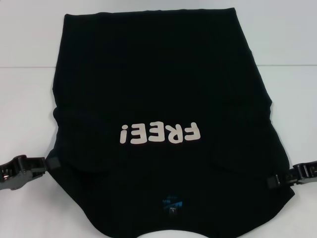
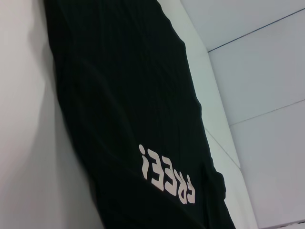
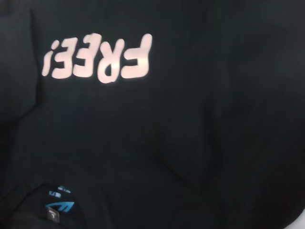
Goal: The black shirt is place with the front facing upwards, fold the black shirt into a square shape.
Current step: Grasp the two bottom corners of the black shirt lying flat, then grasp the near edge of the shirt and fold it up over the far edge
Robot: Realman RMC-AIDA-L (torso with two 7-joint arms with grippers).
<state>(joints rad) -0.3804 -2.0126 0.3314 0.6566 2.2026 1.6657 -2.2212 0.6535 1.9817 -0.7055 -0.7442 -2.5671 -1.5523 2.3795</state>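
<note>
The black shirt (image 1: 158, 74) lies front up on the white table (image 1: 25, 64), collar end toward me. Its white "FREE!" print (image 1: 159, 133) reads upside down and the blue neck label (image 1: 172, 203) sits near the front edge. Both sides look folded inward. My left gripper (image 1: 52, 162) is at the shirt's left edge, closed on the cloth. My right gripper (image 1: 272, 182) is at the right edge, its tip over the cloth, still open. The left wrist view shows the shirt (image 2: 119, 95) and print (image 2: 167, 176). The right wrist view shows the print (image 3: 97, 57) and label (image 3: 59, 206).
Bare white table surface lies left and right of the shirt (image 1: 292, 74). A faint seam line runs across the table at the back (image 1: 20, 66). A white wall or panel stands beyond the table in the left wrist view (image 2: 267, 95).
</note>
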